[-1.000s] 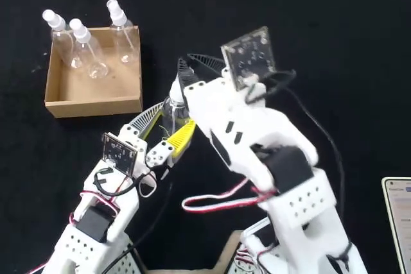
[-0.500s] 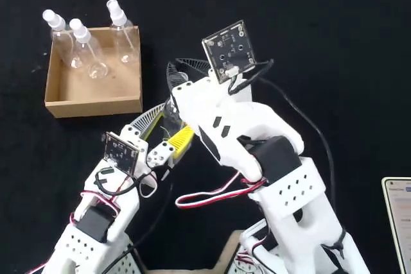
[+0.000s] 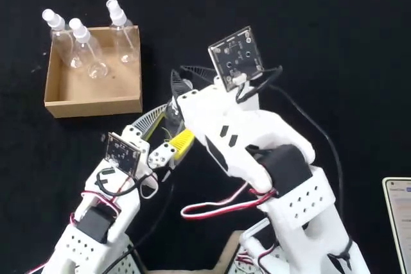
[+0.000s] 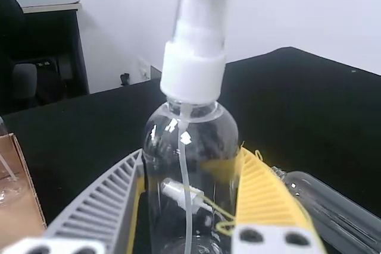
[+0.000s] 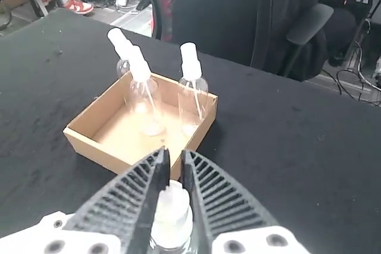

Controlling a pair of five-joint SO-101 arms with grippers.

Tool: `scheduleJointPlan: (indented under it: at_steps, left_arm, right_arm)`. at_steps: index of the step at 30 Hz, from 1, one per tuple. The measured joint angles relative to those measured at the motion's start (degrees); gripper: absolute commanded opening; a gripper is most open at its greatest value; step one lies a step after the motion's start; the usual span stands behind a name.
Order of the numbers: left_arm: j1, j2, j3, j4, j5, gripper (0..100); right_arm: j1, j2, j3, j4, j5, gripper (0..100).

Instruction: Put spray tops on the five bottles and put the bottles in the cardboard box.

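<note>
A clear bottle (image 4: 190,165) stands upright between the grey and yellow fingers of my left gripper (image 4: 190,173), which is shut on its body. A white spray top (image 4: 193,57) sits on its neck. My right gripper (image 5: 171,159) comes down from above with its black fingers shut on that spray top (image 5: 171,212). In the high view the two grippers meet mid-table, left gripper (image 3: 168,123) below right gripper (image 3: 180,81). The cardboard box (image 3: 93,104) at far left holds three capped bottles (image 3: 87,46). Another clear bottle (image 4: 333,212) lies on the table beside the held one.
The right arm's white body (image 3: 257,145) covers the middle of the black table (image 3: 334,49). A white-edged device (image 3: 398,216) lies at the right edge. The box (image 5: 113,153) has free floor space at its near side.
The right arm's wrist has turned back and forth over the bottle, its camera board swinging left and then partly back. The left arm kept the bottle still.
</note>
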State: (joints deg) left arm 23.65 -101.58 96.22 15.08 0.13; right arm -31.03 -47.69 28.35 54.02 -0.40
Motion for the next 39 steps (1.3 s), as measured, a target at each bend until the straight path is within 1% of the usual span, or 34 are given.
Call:
scheduleJointPlan:
  at_steps: [9,14,18,24,28,31,34,39]
  left_arm:
    - [0.0,0.1,0.0,0.1,0.0,12]
    - [0.0,0.1,0.0,0.1,0.0,12]
    - [-0.4,0.0,0.0,0.1,0.0,12]
    - [-0.4,0.0,0.0,0.1,0.0,12]
    - [-0.4,0.0,0.0,0.1,0.0,12]
    - [-0.4,0.0,0.0,0.1,0.0,12]
    - [-0.4,0.0,0.0,0.0,0.0,12]
    - [-0.6,-0.3,0.0,-0.1,0.0,12]
  right_arm:
    - [-0.2,0.0,0.3,0.1,-0.1,3.1]
    - [-3.7,0.0,-0.3,0.4,-0.1,3.1]
    - [-5.2,0.0,-1.1,1.1,3.9,3.1]
    - [-5.1,0.0,-1.3,1.2,6.7,3.2]
    - [-2.5,0.0,-1.3,1.2,6.9,3.4]
    - [-0.8,0.6,-2.5,1.3,6.9,7.7]
    - [-1.5,-0.9,-4.7,3.9,4.9,12.9]
    - [-5.1,-5.5,-8.4,6.9,3.6,13.4]
